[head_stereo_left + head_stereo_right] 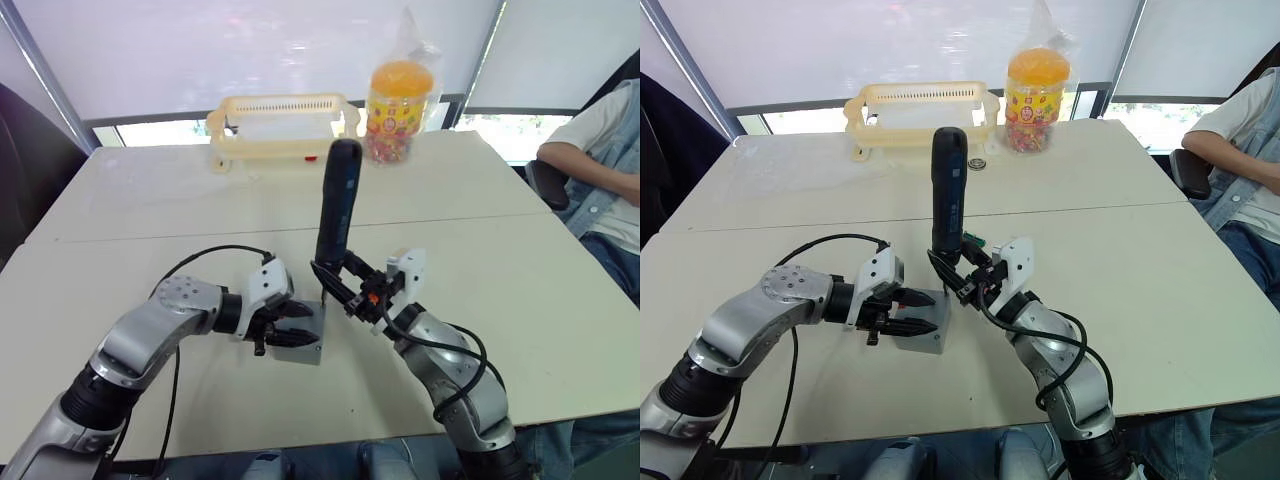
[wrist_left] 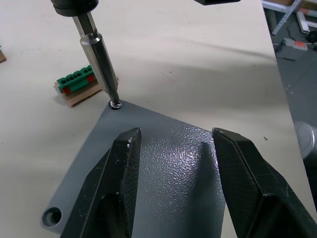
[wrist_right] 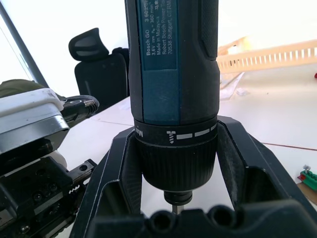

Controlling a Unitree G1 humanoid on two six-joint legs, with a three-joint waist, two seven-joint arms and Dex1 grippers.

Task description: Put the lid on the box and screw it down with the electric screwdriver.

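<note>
Your right gripper (image 1: 958, 272) clenches the electric screwdriver (image 1: 947, 195), top-heavy and rigid; grip low. Your left gripper (image 2: 173, 163), parted, hovers over the stiff, slippery lid (image 2: 163, 163).

The left hand (image 1: 902, 312) covers much of the lid (image 1: 308, 340), and the box beneath cannot be told apart from it. The electric screwdriver (image 1: 336, 205) shows its bit tip at the lid's corner. The seated person (image 1: 600, 165) is cut off by the picture's edge.
</note>
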